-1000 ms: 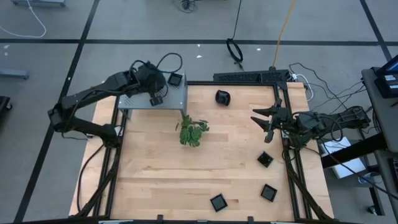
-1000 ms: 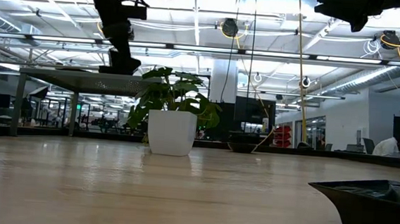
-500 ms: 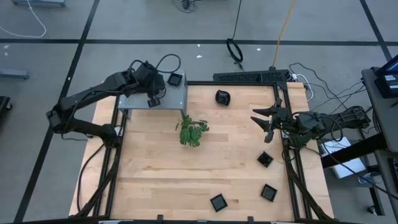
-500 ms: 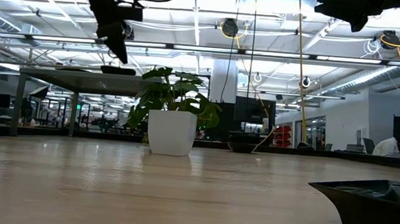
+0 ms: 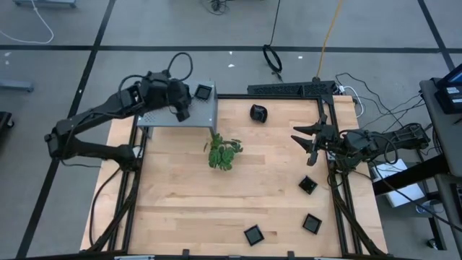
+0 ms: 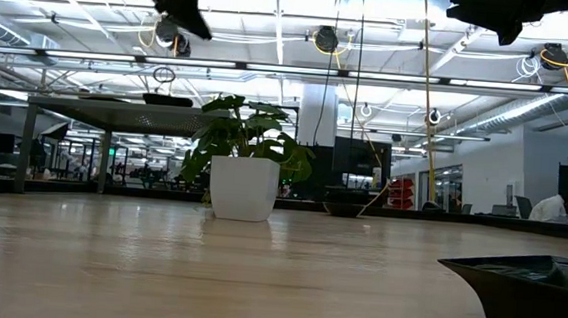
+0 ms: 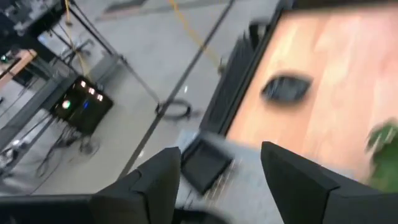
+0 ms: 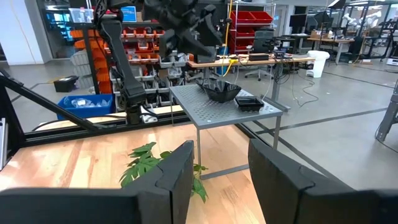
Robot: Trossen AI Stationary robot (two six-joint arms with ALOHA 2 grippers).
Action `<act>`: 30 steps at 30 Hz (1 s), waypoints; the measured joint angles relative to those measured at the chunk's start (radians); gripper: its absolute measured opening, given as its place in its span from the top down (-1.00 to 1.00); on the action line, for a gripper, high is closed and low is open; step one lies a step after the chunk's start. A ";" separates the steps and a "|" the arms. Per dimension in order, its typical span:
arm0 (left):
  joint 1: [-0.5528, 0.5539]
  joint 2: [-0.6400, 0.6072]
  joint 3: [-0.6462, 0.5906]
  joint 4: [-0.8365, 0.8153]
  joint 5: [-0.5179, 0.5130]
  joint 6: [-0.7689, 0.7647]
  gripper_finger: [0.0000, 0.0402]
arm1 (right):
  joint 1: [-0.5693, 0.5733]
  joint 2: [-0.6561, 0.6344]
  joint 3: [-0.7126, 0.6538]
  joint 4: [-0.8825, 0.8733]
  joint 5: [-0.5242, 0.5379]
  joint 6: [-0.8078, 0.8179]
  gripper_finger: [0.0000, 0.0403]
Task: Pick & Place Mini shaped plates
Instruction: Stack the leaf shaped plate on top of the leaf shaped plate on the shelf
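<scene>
L gripper (image 5: 180, 108) fingers spread, empty, above grey perforated box (image 5: 206, 115) w/ square plate (image 5: 204, 92) at its far corner; R gripper (image 5: 312, 142) parked, spread; next: lift clear, swing to rounded plate (image 5: 258, 113), approach vertical.

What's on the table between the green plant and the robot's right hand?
Nothing. In the high view, only bare wood runs from the plant to the right hand. A rounded black plate sits off that line, farther back.
</scene>
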State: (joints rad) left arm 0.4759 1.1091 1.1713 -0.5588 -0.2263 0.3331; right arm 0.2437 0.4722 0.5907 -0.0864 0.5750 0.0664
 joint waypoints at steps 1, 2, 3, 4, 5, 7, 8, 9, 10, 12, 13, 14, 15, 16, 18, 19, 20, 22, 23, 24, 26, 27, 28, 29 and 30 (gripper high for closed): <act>-0.012 0.000 0.000 0.027 0.001 -0.020 -0.14 | 0.000 0.000 0.000 0.000 0.000 0.000 0.30; -0.024 0.000 0.000 0.050 0.001 -0.037 -0.14 | 0.000 0.000 0.000 0.000 0.000 0.000 0.30; -0.034 0.000 0.000 0.074 0.001 -0.048 -0.14 | 0.000 0.000 0.000 0.000 0.000 0.000 0.30; -0.044 0.000 0.000 0.097 0.001 -0.054 -0.14 | 0.000 0.000 0.000 0.000 0.000 0.000 0.30; -0.056 0.001 0.000 0.119 0.001 -0.056 -0.14 | 0.000 0.000 0.000 0.000 0.000 0.000 0.30; -0.077 0.001 0.000 0.159 0.001 -0.056 -0.14 | 0.000 0.000 0.000 0.000 0.000 0.000 0.30; -0.089 0.001 0.000 0.180 0.001 -0.057 -0.14 | 0.000 0.000 0.000 0.000 0.000 0.000 0.30; -0.099 0.001 0.000 0.198 0.001 -0.057 -0.14 | 0.000 0.000 0.000 0.000 0.000 0.000 0.30; -0.108 0.001 0.000 0.215 0.001 -0.057 -0.14 | 0.000 0.000 0.000 0.000 0.000 0.000 0.30; -0.127 0.001 0.000 0.245 0.001 -0.059 -0.14 | 0.000 0.000 0.000 0.000 0.000 0.000 0.30; -0.136 0.001 0.000 0.257 0.001 -0.068 -0.14 | 0.000 0.000 0.000 0.000 0.000 0.000 0.30; -0.145 0.001 0.000 0.269 0.001 -0.083 -0.14 | 0.000 0.000 0.000 0.000 0.000 0.000 0.30; -0.154 0.001 0.000 0.281 0.001 -0.099 -0.14 | 0.000 0.000 0.000 0.000 0.000 0.000 0.30; -0.162 0.001 0.000 0.291 0.001 -0.118 -0.14 | 0.000 0.000 0.000 0.000 0.000 0.000 0.30; -0.179 0.001 0.000 0.308 0.001 -0.149 -0.14 | 0.000 0.000 0.000 0.000 0.000 0.000 0.30; -0.186 0.001 0.000 0.317 0.001 -0.166 -0.14 | 0.000 0.000 0.000 0.000 0.000 0.000 0.30; -0.194 0.002 0.000 0.327 0.001 -0.182 -0.14 | 0.000 0.000 0.000 0.000 0.000 0.000 0.30; -0.210 0.002 0.001 0.341 0.001 -0.218 -0.14 | 0.000 0.000 0.000 0.000 0.000 0.000 0.30; -0.218 0.002 0.001 0.347 0.001 -0.235 -0.14 | 0.000 0.000 0.000 0.000 0.000 0.000 0.30; -0.226 0.002 0.001 0.352 0.001 -0.251 -0.14 | 0.000 0.000 0.000 0.000 0.000 0.000 0.30; -0.241 0.002 0.001 0.355 0.001 -0.284 -0.14 | 0.000 0.000 0.000 0.000 0.000 0.000 0.30; -0.248 0.002 0.001 0.359 0.001 -0.306 -0.14 | 0.000 0.000 0.000 0.000 0.000 0.000 0.30; -0.255 0.002 0.001 0.366 0.000 -0.329 -0.14 | 0.000 0.000 0.000 0.000 0.000 0.000 0.30; -0.262 0.002 0.001 0.377 0.001 -0.355 -0.14 | 0.000 0.000 0.000 0.001 0.000 0.000 0.30; -0.269 0.002 0.001 0.388 0.000 -0.379 -0.14 | 0.000 0.000 0.000 0.001 0.000 0.000 0.30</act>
State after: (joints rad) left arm 0.2073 1.1107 1.1721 -0.1712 -0.2260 -0.0456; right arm 0.2436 0.4725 0.5907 -0.0855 0.5750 0.0663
